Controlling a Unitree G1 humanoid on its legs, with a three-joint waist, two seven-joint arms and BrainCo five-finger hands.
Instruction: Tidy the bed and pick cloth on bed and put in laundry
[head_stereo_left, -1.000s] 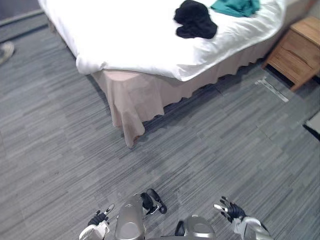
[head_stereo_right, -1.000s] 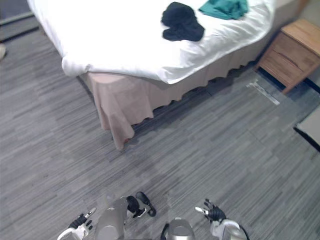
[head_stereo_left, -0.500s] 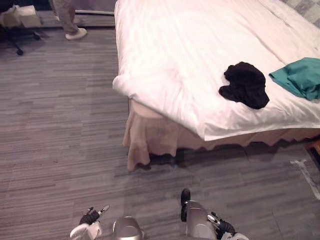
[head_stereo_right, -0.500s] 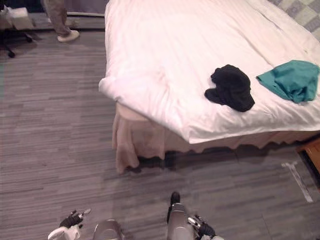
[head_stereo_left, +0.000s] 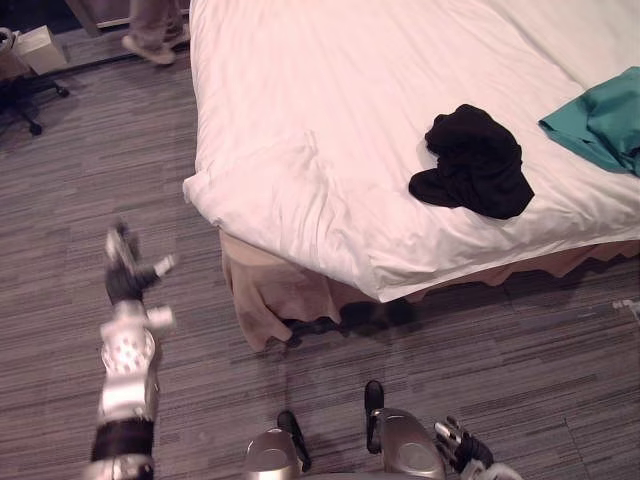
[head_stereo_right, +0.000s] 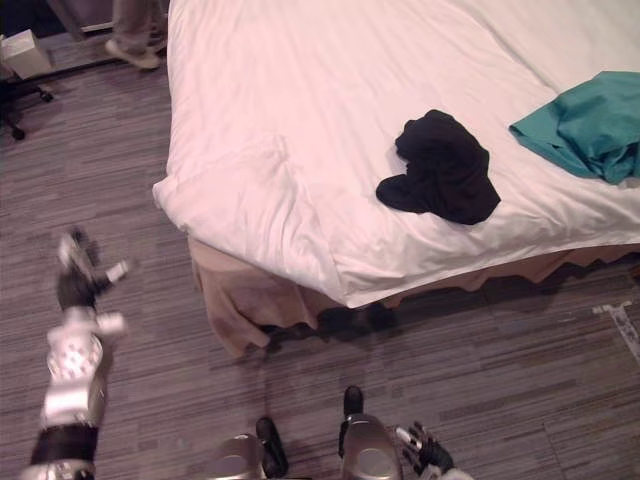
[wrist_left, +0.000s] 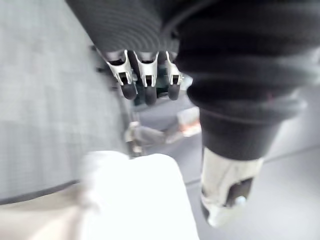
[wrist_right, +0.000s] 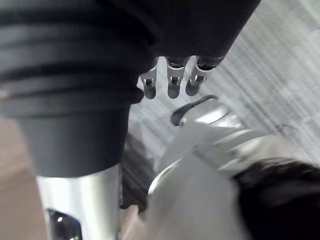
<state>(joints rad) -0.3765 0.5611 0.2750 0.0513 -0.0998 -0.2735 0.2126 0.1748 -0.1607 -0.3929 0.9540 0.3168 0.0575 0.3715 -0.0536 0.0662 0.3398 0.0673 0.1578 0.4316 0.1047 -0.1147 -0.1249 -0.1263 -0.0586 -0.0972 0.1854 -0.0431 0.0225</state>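
Standing short of the bed (head_stereo_left: 330, 90), left hand (head_stereo_left: 125, 275) and right hand (head_stereo_left: 462, 450) loose and empty, I should step closer before reaching for the black cloth (head_stereo_left: 475, 165).

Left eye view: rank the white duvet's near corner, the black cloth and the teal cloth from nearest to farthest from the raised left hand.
1. The white duvet's near corner, just right of the left hand.
2. The black cloth, mid-bed near the front edge.
3. The teal cloth, at the view's right edge.
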